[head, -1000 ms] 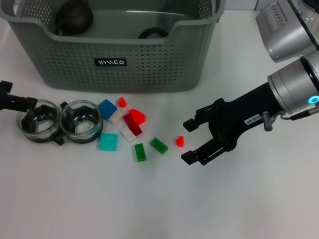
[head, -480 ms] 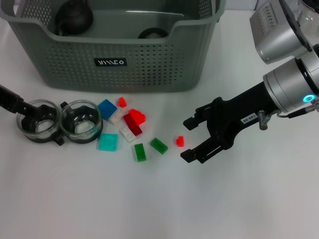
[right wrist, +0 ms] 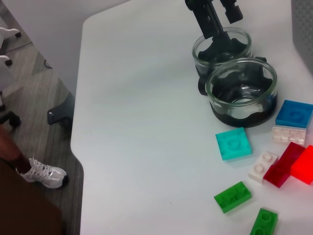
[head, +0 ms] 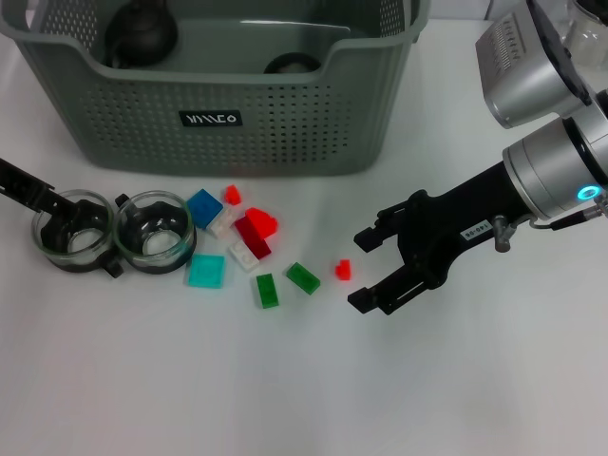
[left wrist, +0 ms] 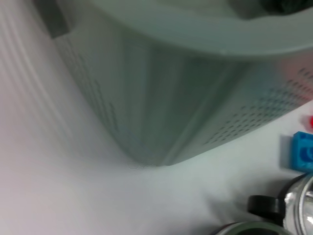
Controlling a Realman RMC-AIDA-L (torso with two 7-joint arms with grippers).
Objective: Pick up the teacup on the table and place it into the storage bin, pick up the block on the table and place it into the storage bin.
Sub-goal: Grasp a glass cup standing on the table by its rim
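right claw point(head: 359, 268) spread, beside small red block point(head: 343, 269) | left claw point(head: 47, 202) grip unclear, at glass teacup point(head: 72, 231) | perforated storage bin point(head: 285, 123)

White table point(right wrist: 137, 122), grey floor point(right wrist: 34, 98)

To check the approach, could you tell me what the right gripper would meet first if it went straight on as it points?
Probably the small red block, just ahead of the right gripper.

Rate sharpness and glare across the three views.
Head view: sharp, even light, soft shadows under the right gripper. Left wrist view: badly smeared, the storage bin a blur. Right wrist view: crisp, with small glints on the teacup rims.
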